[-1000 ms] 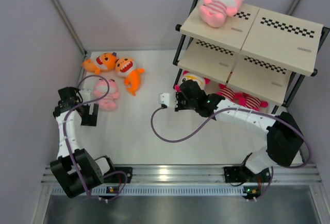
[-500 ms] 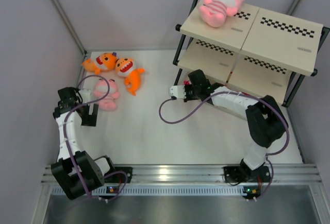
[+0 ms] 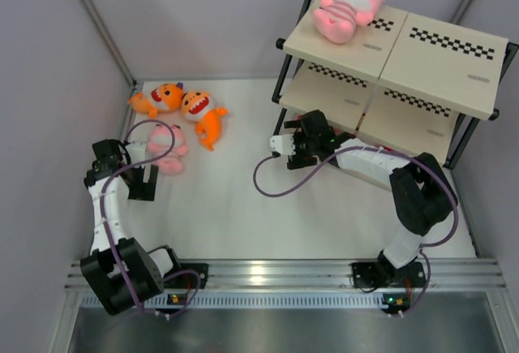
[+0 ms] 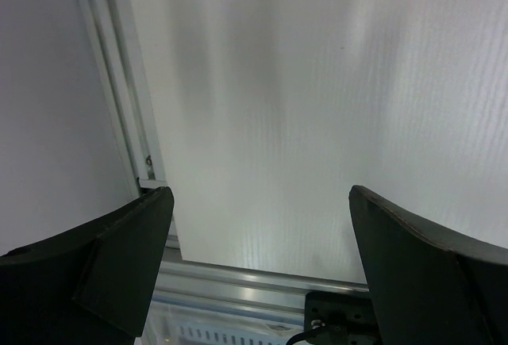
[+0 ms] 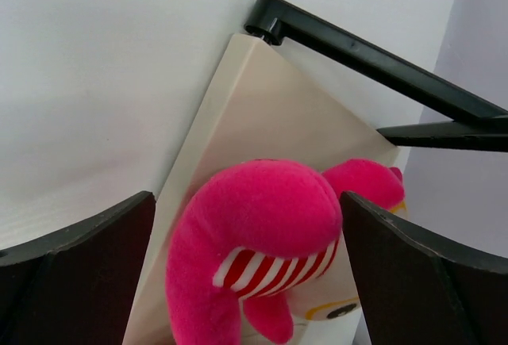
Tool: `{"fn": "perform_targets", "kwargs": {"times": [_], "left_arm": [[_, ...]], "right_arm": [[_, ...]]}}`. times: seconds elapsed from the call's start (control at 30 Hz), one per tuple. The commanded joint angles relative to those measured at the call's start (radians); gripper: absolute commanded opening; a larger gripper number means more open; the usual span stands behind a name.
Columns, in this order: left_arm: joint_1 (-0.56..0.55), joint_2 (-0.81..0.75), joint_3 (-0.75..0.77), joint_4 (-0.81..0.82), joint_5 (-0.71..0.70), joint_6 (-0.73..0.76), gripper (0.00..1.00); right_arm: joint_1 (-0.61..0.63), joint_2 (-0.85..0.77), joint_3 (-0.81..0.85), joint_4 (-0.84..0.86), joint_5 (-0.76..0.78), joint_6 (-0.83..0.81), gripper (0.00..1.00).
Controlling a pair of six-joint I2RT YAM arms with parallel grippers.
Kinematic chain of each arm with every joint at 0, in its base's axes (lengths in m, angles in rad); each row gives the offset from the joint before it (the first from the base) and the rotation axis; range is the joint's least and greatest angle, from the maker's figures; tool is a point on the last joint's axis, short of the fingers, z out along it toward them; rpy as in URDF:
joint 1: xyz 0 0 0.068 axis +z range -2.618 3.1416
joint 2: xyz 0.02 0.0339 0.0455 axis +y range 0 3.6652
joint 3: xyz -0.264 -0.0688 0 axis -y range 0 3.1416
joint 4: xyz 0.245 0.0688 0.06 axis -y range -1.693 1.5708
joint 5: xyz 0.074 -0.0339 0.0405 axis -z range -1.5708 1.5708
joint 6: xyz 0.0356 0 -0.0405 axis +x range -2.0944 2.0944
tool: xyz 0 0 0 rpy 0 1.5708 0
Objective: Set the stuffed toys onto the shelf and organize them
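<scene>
Release judged in hand: right fingers point(image 5: 71, 281) spread wide, gripping nothing; magenta-and-white striped plush toy point(image 5: 254, 226) laid between them on lowest board of black-framed beige shelf point(image 5: 262, 107). Left fingers point(image 4: 103, 274) wide, empty. Next: clean withdrawal required.

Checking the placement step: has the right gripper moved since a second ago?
Yes. The right gripper has shifted rightward toward the shelf and now reaches under its middle board, jaws open around a magenta striped toy.
</scene>
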Motion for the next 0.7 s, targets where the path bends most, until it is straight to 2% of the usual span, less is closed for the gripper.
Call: {"fn": "perform_targets", "kwargs": {"times": [0.0, 0.1, 0.17, 0.33, 0.37, 0.53, 0.67], "left_arm": [[0.003, 0.001, 0.039, -0.037, 0.148, 0.012, 0.99], [-0.003, 0.037, 0.087, -0.041, 0.229, 0.003, 0.99], [-0.058, 0.066, 0.135, -0.04, 0.243, -0.01, 0.98], [-0.322, 0.223, 0.228, 0.02, 0.075, -0.035, 0.99], [-0.341, 0.251, 0.242, 0.059, 0.052, -0.04, 0.98], [-0.351, 0.486, 0.375, 0.094, -0.062, -0.064, 0.99], [-0.353, 0.584, 0.426, 0.107, -0.158, -0.067, 0.99]], "right_arm": [[0.029, -0.118, -0.03, 0.098, 0.005, 0.011, 0.99], [0.057, -0.177, -0.044, 0.114, 0.006, 0.047, 0.99], [0.075, -0.215, -0.046, 0.112, 0.006, 0.064, 1.0], [0.124, -0.308, -0.055, 0.117, -0.036, 0.126, 0.99], [0.129, -0.322, -0.056, 0.126, -0.05, 0.137, 1.0], [0.167, -0.397, -0.076, 0.164, -0.126, 0.206, 0.99], [0.183, -0.443, -0.073, 0.175, -0.181, 0.286, 0.99]]}}
